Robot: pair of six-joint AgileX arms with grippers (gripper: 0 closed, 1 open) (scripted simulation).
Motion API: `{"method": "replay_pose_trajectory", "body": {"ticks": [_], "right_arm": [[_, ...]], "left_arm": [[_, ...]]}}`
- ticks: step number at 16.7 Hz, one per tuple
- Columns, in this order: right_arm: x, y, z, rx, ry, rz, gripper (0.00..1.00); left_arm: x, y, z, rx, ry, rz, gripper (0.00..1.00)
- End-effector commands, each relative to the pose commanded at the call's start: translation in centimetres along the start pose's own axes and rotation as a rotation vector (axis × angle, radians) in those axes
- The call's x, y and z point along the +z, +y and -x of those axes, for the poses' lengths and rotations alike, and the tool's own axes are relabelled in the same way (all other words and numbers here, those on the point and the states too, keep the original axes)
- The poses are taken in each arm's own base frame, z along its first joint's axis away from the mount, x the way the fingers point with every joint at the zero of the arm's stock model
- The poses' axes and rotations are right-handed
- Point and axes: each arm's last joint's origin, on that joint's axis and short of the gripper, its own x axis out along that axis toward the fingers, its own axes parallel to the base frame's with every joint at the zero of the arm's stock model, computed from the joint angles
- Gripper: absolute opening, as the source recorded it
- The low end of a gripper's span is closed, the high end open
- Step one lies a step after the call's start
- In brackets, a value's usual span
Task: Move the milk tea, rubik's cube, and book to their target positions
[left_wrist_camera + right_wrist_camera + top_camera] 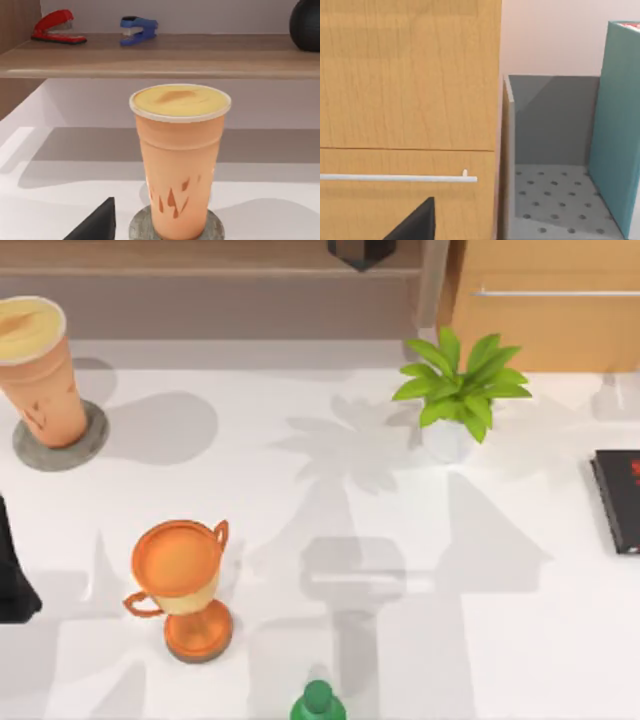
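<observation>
The milk tea is a tall orange-tan cup with a creamy top. It stands upright on a round grey coaster at the table's far left. In the left wrist view the milk tea stands straight ahead on the coaster. A dark part of my left gripper sits at the left edge, nearer than the cup and apart from it. The book, teal with a reddish top edge, stands upright in a grey perforated bin. A dark part of my right gripper shows low before it. The rubik's cube is out of view.
An orange two-handled trophy stands front left and a potted plant back right. A flat black book lies at the right edge, a green bottle top at the front. A wooden cabinet and a shelf with staplers stand behind.
</observation>
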Motion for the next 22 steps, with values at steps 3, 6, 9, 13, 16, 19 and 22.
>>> {"method": "replay_pose_trajectory", "body": {"ticks": [3,6,9,13,16,19,22], "right_arm": [[-0.6,-3.0,-5.5,0.0,0.008,0.0,1.0],[-2.3,-6.0,-10.0,0.001,0.008,0.002,1.0],[-4.5,-8.6,-13.3,0.001,0.009,0.001,1.0],[-6.6,-10.7,-15.5,0.001,0.007,0.002,1.0],[-6.8,-11.0,-15.8,0.0,0.003,0.003,1.0],[-6.8,-10.8,-15.8,0.004,0.006,0.002,1.0],[-6.7,-10.9,-16.5,0.001,0.003,0.003,1.0]], "left_arm": [[0.0,0.0,0.0,0.0,0.0,0.0,1.0],[0.0,0.0,0.0,0.0,0.0,0.0,1.0],[0.0,0.0,0.0,0.0,0.0,0.0,1.0],[0.0,0.0,0.0,0.0,0.0,0.0,1.0],[0.0,0.0,0.0,0.0,0.0,0.0,1.0],[0.0,0.0,0.0,0.0,0.0,0.0,1.0],[0.0,0.0,0.0,0.0,0.0,0.0,1.0]]}}
